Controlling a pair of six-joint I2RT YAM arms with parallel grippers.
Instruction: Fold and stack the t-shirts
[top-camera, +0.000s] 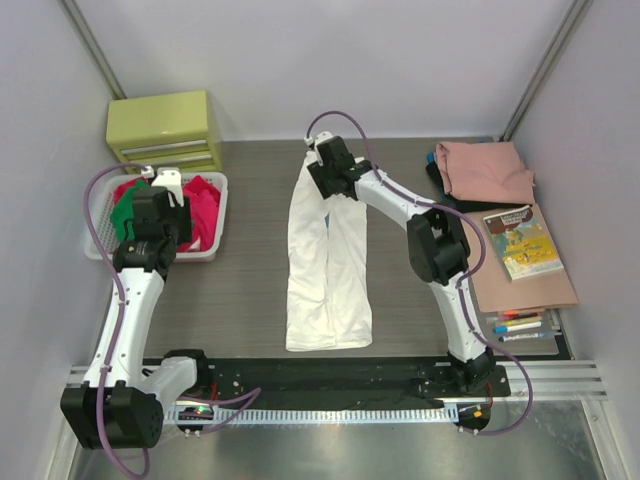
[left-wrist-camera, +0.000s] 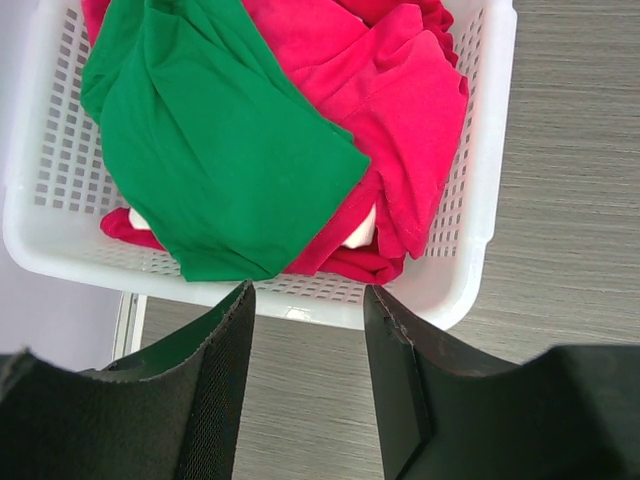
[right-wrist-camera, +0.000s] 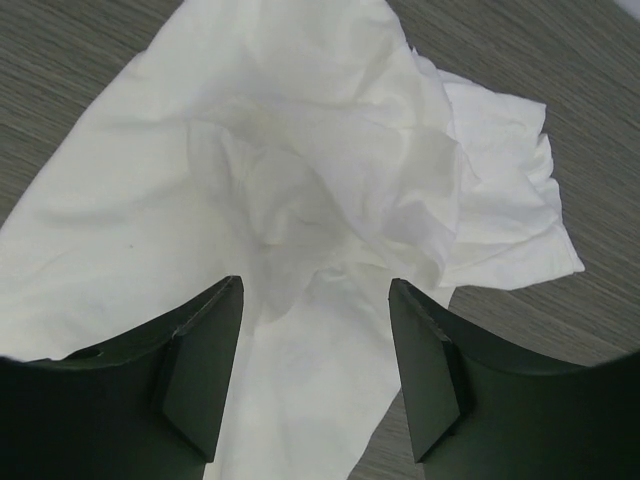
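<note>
One pair of white cloth trousers is lying on the grey bench (top-camera: 250, 290); a white slotted plastic basket (left-wrist-camera: 485, 200) is holding two more garments (green t-shirt (left-wrist-camera: 220, 150), pink-red t-shirt (left-wrist-camera: 400, 100)). Left fingers (left-wrist-camera: 215, 400) and right fingers (right-wrist-camera: 200, 370) are gaping, empty.

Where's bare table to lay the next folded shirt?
Bare wood lies between the basket and the white trousers, running toward the near edge. The right side is crowded: salmon shirt, book, markers.

robot lab cell, plain white walls (top-camera: 300, 60), metal frame posts (top-camera: 545, 60) (aluminium rail (top-camera: 560, 372) at front), wood-grain table (top-camera: 250, 290)
</note>
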